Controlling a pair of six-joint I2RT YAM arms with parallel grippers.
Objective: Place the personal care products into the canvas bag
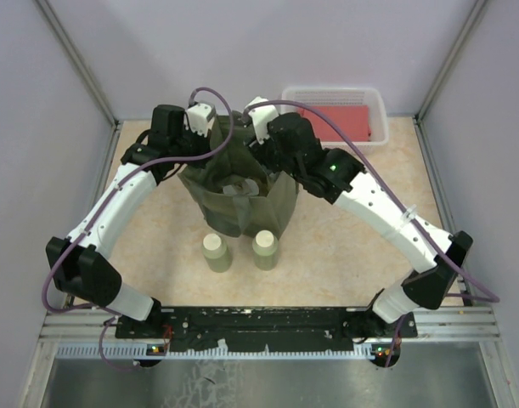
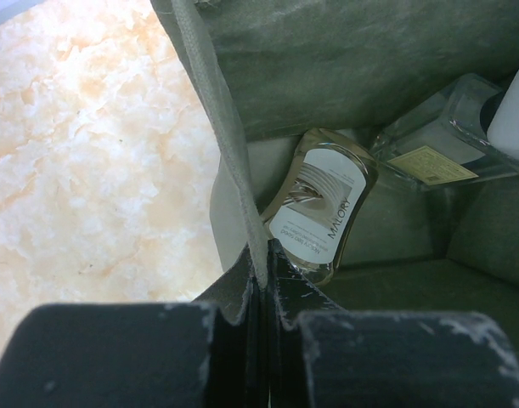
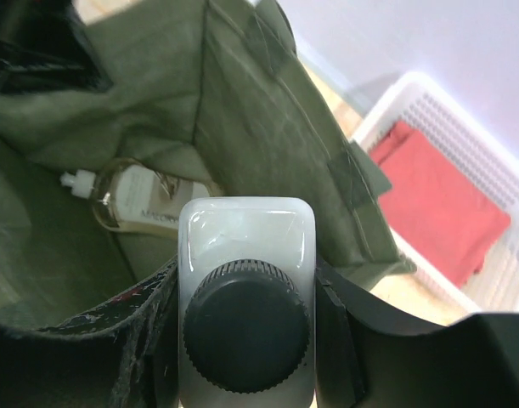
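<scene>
Hanging above the mouth of the canvas bag (image 3: 267, 127), the white bottle (image 3: 246, 238) is clamped in the right fingers (image 3: 344, 340) while the left fingers (image 2: 115, 357) pinch the bag's rim, and should that pinch slip, the wall could fold in and knock the bottle outside

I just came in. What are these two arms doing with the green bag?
The left gripper pinches the rim of the canvas bag, holding it open. The right gripper holds a white bottle with a black cap at the bag's opening, not yet released. Two clear bottles already lie inside. Two olive-green bottles stand on the table in front of the bag, waiting.
</scene>
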